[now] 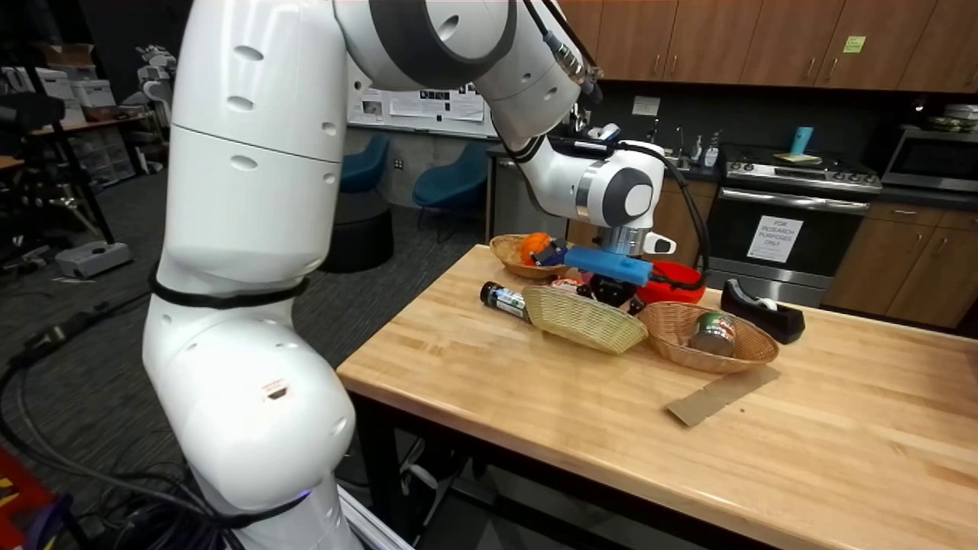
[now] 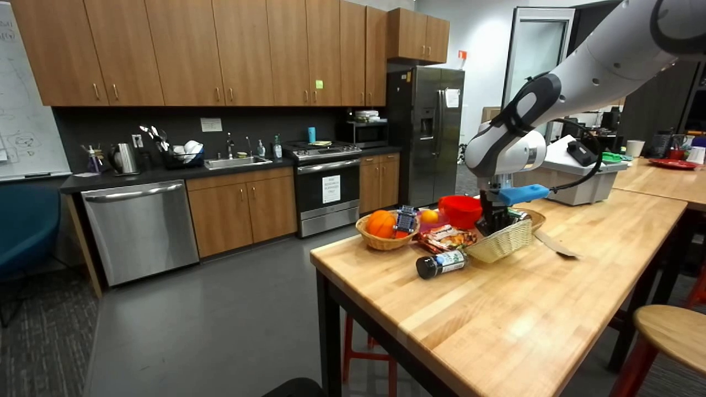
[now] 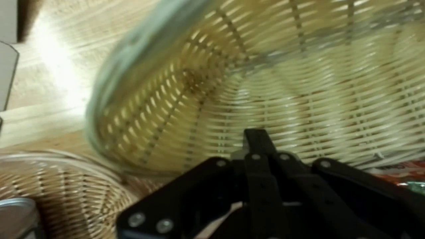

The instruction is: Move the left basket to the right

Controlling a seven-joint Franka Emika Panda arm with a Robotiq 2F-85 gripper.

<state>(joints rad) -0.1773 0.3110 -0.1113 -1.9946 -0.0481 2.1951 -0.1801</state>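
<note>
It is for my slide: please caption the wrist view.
Black jaws grip a pale basket beside a brown basket holding a can.

Wrist view with white glare on desk (image 3: 54, 76), pale basket (image 3: 272, 96) blurred at rim, dim floor (image 1: 416, 267) in an exterior view

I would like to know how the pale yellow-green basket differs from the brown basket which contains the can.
Colour: the pale basket is light yellow-green; the brown basket is tan.
Pose: the pale basket is tilted; the brown basket sits upright.
Contents: the pale basket shows bare weave inside; the brown basket holds a can.
Both are woven, shallow baskets.
</note>
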